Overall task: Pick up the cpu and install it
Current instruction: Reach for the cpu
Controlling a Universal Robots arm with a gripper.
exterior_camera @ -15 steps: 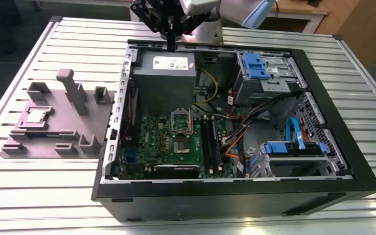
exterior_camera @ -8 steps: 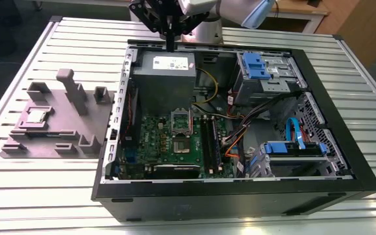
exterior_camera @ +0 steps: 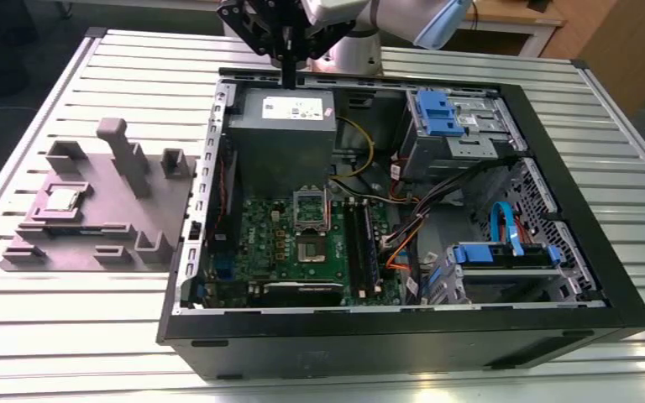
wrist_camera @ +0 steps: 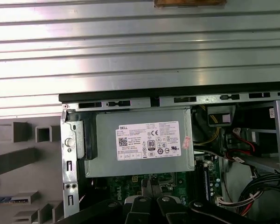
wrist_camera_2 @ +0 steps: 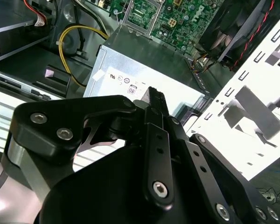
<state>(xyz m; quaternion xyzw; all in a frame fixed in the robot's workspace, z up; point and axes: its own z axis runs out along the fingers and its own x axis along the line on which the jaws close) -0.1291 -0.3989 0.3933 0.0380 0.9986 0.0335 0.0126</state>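
Open computer case (exterior_camera: pixel 412 336) on slatted table (exterior_camera: pixel 76 336); grey power supply (exterior_camera: pixel 283 134) inside; mauve fixture block (exterior_camera: pixel 110 214) beside case.

support: slatted metal table (exterior_camera: pixel 65 319) | on it: open computer case (exterior_camera: pixel 412 344), grey-mauve fixture block (exterior_camera: pixel 98 218)

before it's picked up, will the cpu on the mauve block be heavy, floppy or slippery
The cpu looks small, flat and thin, so probably light and stiff. Its silvery top seems smooth, likely slippery. Lying flat on the block, it shouldn't roll.

A printed label (wrist_camera: pixel 149 141) sits on the power supply (wrist_camera: pixel 107 161).
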